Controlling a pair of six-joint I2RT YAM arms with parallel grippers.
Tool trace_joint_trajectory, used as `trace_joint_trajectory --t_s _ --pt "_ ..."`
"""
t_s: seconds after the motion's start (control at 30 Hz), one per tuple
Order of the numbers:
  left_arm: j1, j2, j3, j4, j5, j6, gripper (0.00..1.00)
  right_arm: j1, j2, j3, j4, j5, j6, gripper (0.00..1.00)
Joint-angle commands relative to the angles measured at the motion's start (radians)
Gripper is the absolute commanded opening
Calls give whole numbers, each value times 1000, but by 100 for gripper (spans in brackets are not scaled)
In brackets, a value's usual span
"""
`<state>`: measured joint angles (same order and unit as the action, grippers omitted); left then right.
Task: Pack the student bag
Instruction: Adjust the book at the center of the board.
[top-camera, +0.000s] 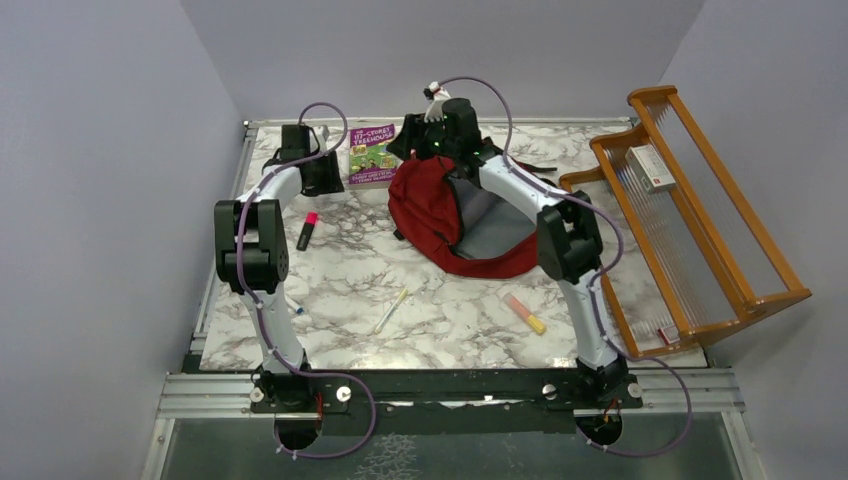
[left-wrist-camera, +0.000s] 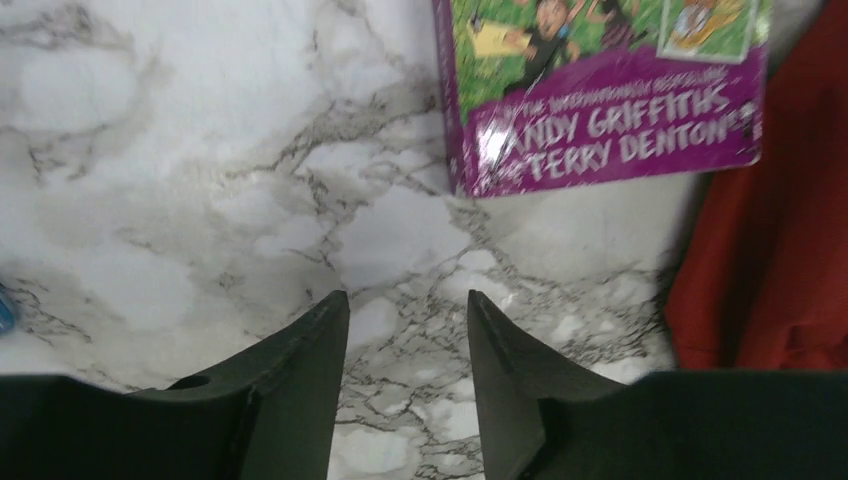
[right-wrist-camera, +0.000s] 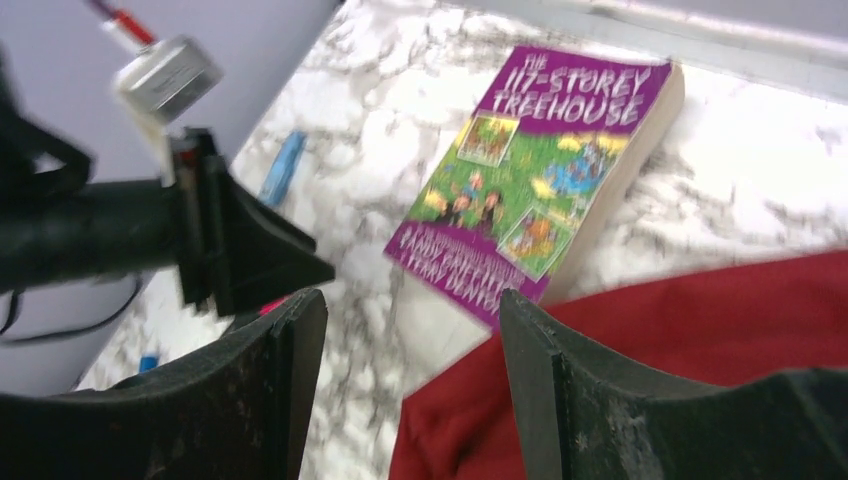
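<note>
One purple book (right-wrist-camera: 535, 180), "The 117-Storey Treehouse"

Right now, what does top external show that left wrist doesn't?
Only top external: the wooden rack, pink highlighter, orange marker, pen, and the student bag lying open with its grey lining showing. Only left wrist: the close view of the left gripper's jaws, apart with nothing between them, and the author names readable on the book. Both: the purple book, red fabric of the bag, the marble table.
</note>
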<state>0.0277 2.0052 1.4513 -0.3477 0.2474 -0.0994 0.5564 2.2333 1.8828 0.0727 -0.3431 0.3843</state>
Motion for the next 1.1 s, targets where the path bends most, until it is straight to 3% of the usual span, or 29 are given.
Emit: trace_joint_trajectory --t_s 0.0,0.13,0.33,0.47,0.73,1.07 --pt "-1 -47 57 122 56 -72 52 8 228 331 -109 71 -2 68" --pt "-1 -10 76 213 67 -122 59 7 415 575 -110 142 -7 67" --pt "-2 84 118 339 83 -226 65 7 558 673 -35 238 -6 63" --pt "-14 181 200 344 90 -251 66 7 606 678 -39 228 6 56" --pt "-26 291 292 332 82 -253 67 27 641 638 -71 133 -16 52" --pt "-60 269 214 320 114 -241 66 60 586 563 -127 36 -135 32"
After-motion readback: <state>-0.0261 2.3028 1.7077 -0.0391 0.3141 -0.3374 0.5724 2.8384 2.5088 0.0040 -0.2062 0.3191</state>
